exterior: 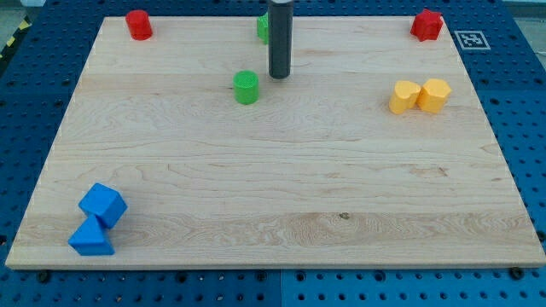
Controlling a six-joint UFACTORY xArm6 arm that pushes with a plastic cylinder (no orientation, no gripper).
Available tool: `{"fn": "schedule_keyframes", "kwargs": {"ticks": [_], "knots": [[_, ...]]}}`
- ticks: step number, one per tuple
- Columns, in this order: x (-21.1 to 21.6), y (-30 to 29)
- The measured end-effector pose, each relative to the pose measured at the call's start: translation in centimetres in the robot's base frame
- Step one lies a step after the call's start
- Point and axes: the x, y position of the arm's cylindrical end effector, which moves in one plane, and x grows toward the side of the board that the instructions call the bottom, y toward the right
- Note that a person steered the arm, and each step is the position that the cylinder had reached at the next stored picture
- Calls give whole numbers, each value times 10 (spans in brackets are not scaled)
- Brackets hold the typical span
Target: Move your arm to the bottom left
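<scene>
My tip (279, 77) rests on the wooden board (281, 179) near the view's top centre. A green cylinder (246, 87) stands just left of the tip, a small gap apart. A second green block (264, 27) is partly hidden behind the rod. Two blue blocks sit at the view's bottom left: a blue cube (103, 205) and a blue triangular block (90, 238) touching it below. Both are far from the tip.
A red cylinder (138, 24) stands at the top left corner and a red block (426, 25) at the top right. Two yellow blocks, a heart-like one (403, 96) and a hexagonal one (434, 94), touch at the right. A blue pegboard (34, 102) surrounds the board.
</scene>
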Motion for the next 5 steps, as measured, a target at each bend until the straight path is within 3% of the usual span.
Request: {"fn": "schedule_keyframes", "kwargs": {"ticks": [5], "knots": [[0, 0]]}}
